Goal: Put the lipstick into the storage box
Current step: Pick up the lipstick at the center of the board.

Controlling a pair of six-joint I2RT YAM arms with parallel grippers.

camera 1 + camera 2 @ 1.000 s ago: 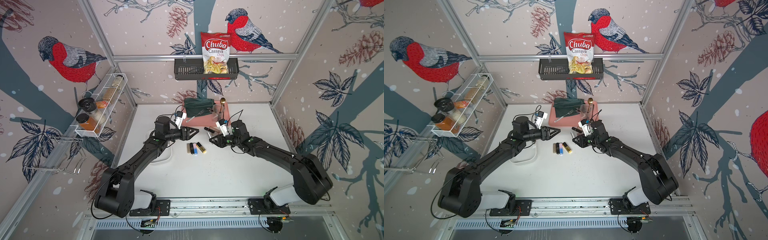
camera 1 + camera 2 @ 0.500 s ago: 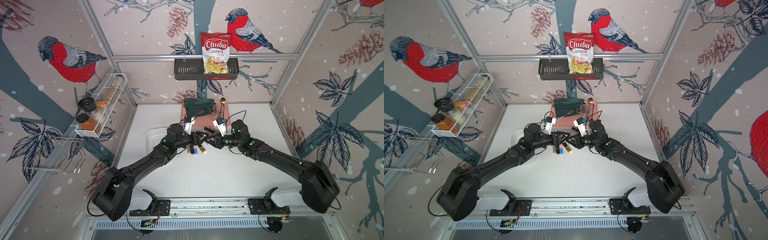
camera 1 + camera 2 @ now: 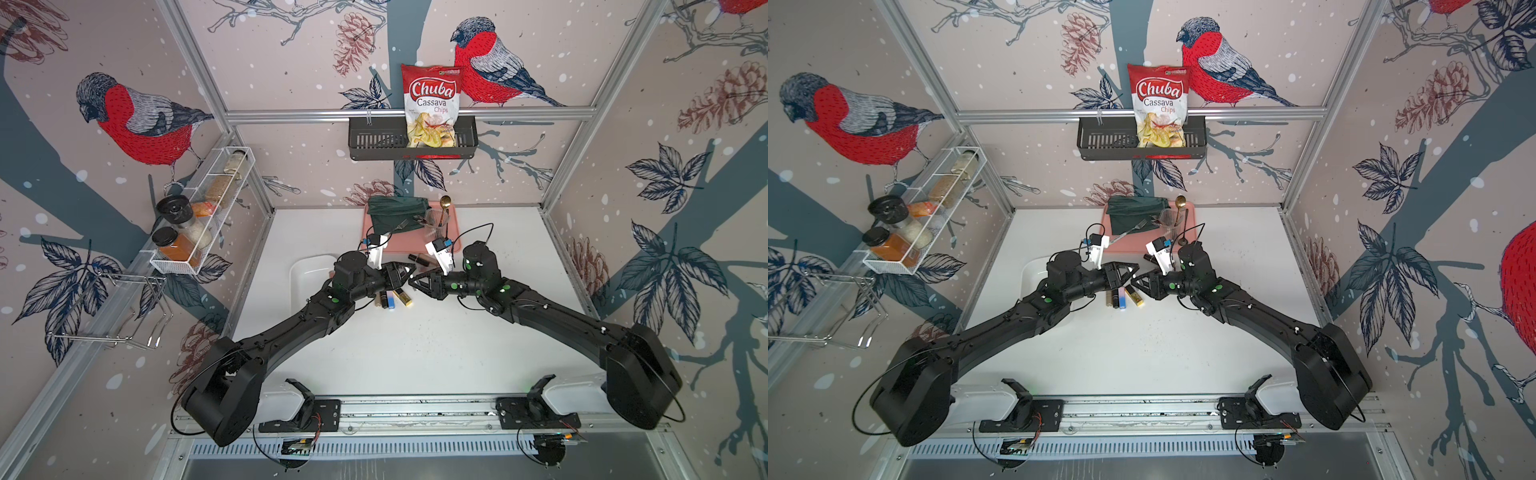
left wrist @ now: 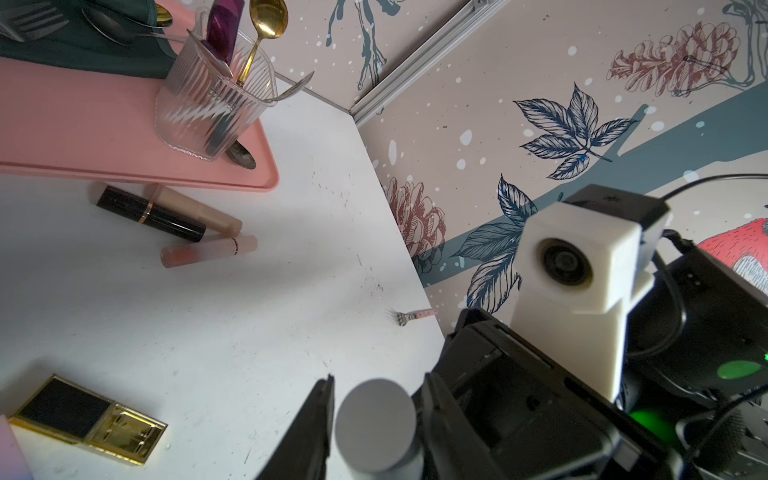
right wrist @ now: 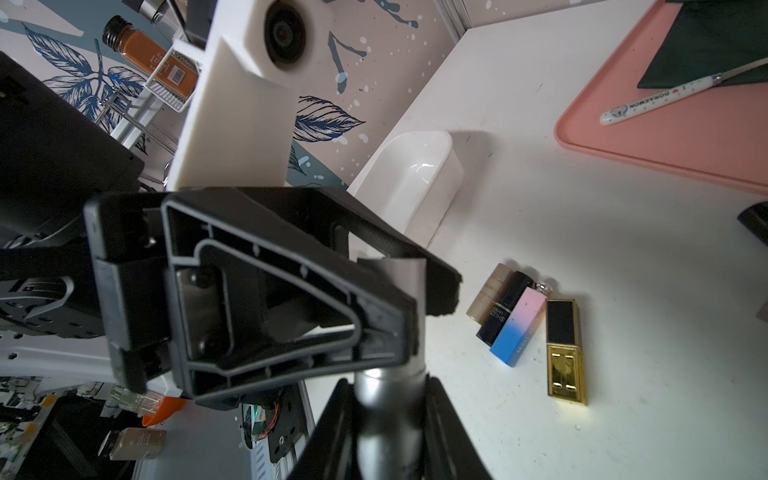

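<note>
A silver-grey lipstick (image 5: 390,399) hangs above the middle of the table, held from one end. My right gripper (image 5: 390,380) is shut on its metal tube. My left gripper (image 4: 379,380) is part open around the pale round end (image 4: 376,419) of the lipstick. In both top views the two grippers (image 3: 405,272) (image 3: 416,280) meet tip to tip and hide the lipstick. The storage box (image 3: 309,274) (image 5: 415,178), a low white bin, lies left of them, partly under my left arm.
Several more lipsticks (image 3: 390,297) (image 5: 517,328) lie in a row just below the grippers, and others (image 4: 151,214) by the pink tray (image 3: 411,245). The tray holds a green cloth and a glass cup of spoons (image 4: 212,104). A tiny fork (image 4: 409,318) lies near the right wall.
My left arm moved a little to the right and its jaws partly closed around the lipstick's free end. My right gripper shifted slightly left, still holding the lipstick.
</note>
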